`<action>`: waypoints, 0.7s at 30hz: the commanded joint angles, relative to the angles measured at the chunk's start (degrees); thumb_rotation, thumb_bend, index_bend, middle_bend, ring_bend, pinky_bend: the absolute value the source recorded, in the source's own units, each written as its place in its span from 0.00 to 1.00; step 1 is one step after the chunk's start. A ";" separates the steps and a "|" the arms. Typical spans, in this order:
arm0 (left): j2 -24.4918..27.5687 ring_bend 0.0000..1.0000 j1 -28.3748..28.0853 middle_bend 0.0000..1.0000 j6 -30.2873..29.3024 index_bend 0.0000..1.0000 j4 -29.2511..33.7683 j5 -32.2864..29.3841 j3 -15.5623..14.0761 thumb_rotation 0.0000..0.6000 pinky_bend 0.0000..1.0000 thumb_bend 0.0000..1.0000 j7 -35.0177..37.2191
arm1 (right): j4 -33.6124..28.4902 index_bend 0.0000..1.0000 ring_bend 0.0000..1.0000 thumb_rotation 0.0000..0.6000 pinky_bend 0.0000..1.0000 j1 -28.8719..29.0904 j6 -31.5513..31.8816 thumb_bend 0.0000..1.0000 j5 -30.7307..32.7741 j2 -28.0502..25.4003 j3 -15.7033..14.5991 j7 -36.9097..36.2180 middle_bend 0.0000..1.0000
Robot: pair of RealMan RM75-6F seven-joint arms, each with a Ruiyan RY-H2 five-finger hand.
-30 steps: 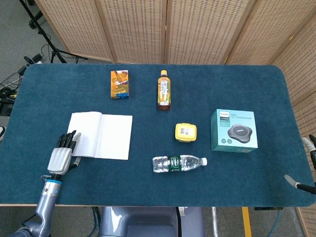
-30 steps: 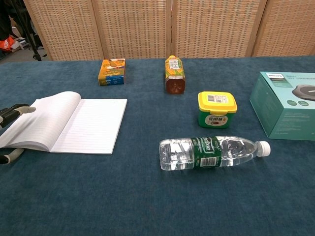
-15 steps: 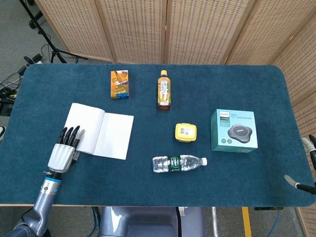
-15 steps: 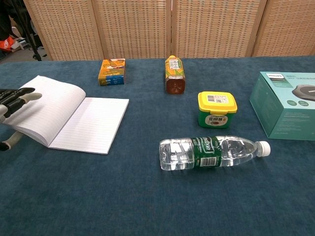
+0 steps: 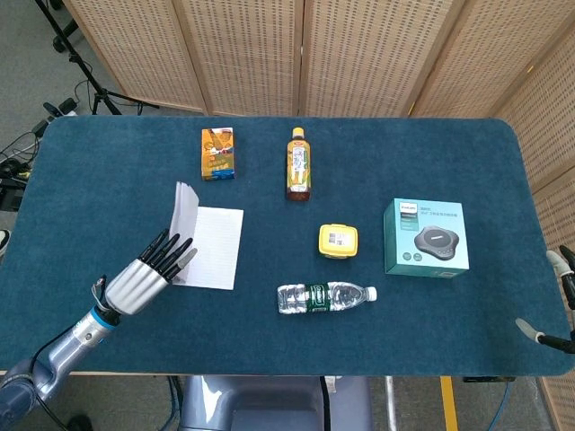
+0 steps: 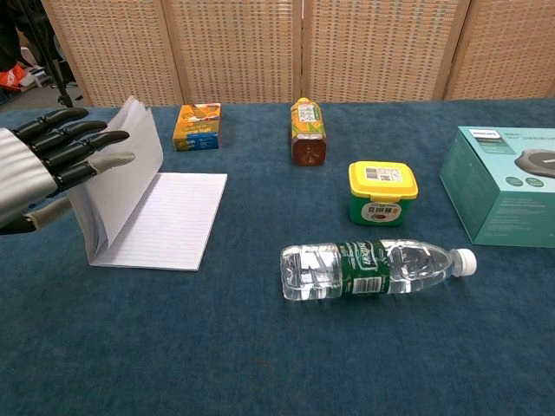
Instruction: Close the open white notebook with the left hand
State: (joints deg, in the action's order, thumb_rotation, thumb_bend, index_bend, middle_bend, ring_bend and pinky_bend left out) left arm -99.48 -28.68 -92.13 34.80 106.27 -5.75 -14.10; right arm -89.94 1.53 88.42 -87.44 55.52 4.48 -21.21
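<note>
- White lined pages of the notebook (image 6: pixel 147 217) stand raised: the left half is lifted to near upright, the right half lies flat on the worktop (image 5: pixel 431 332), left of centre.
- The left hand (image 6: pixel 39 169) is behind the raised half, fingers (image 6: pixel 82 143) extended and slightly apart, backing the paper; it clamps nothing.
- The step in hand is judged to be tipping the raised half over the spine. Push rightward with the flat of the fingers, keep contact broad so the pages do not fan or buckle, then press down once the cover lands.
- Avoid dragging the flat half; the cloth may let the notebook slide.
- The right hand is out of view.
- The worktop is covered in dark blue felt-like cloth.
- Woven cane screens (image 5: pixel 305 54) close the far side; a stand and cables (image 5: pixel 54 108) sit at far left.
</note>
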 commanded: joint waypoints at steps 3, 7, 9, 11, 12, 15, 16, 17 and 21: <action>0.63 0.00 -2.38 0.00 2.54 0.00 2.17 1.65 -1.04 1.00 0.00 0.50 -3.22 | 0.00 0.00 0.00 1.00 0.00 0.02 -0.11 0.00 0.04 -0.04 -0.03 -0.04 0.00; 0.37 0.00 -4.27 0.00 4.46 0.00 3.80 2.41 -1.01 1.00 0.00 0.50 -6.23 | 0.02 0.00 0.00 1.00 0.00 0.02 -0.16 0.00 0.32 -0.13 0.09 -0.32 0.00; 0.31 0.00 -4.75 0.00 4.62 0.00 4.62 2.43 -0.75 1.00 0.00 0.50 -6.63 | 0.07 0.00 0.00 1.00 0.00 0.06 -0.28 0.00 0.45 -0.14 0.13 -0.40 0.00; 0.39 0.00 -5.24 0.00 4.74 0.00 5.60 2.33 -0.34 1.00 0.00 0.50 -7.03 | 0.08 0.00 0.00 1.00 0.00 0.11 -0.41 0.00 0.49 -0.18 0.13 -0.52 0.00; 0.57 0.00 -5.46 0.00 4.65 0.00 6.54 2.16 -0.02 1.00 0.00 0.50 -6.97 | 0.10 0.00 0.00 1.00 0.00 0.13 -0.47 0.00 0.48 -0.20 0.12 -0.58 0.00; 2.39 0.00 -4.75 0.00 1.92 0.00 12.51 0.03 2.20 1.00 0.00 0.46 -4.54 | 0.17 0.00 0.00 1.00 0.00 0.07 -0.40 0.00 0.60 -0.29 0.17 -0.89 0.00; 3.74 0.00 -2.80 0.00 -0.91 0.00 17.20 -3.05 4.40 1.00 0.00 0.44 -1.15 | 0.21 0.00 0.00 1.00 0.00 0.02 -0.36 0.00 0.72 -0.33 0.21 -1.11 0.00; 6.71 0.00 -0.30 0.00 -2.37 0.00 24.22 -6.10 5.47 1.00 0.00 0.42 1.11 | 0.26 0.00 0.00 1.00 0.00 -0.02 -0.27 0.00 0.71 -0.39 0.24 -1.37 0.00; 17.12 0.00 5.67 0.00 -2.96 0.00 42.95 -12.92 5.80 1.00 0.00 0.25 0.67 | 0.25 0.00 0.00 1.00 0.00 -0.14 -0.03 0.00 0.61 -0.36 0.22 -1.21 0.00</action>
State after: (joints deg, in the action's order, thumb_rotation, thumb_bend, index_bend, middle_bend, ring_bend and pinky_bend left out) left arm -92.83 -30.03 -91.76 58.52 102.20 -2.59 -16.41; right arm -89.69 1.40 88.39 -86.82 55.16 4.71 -22.42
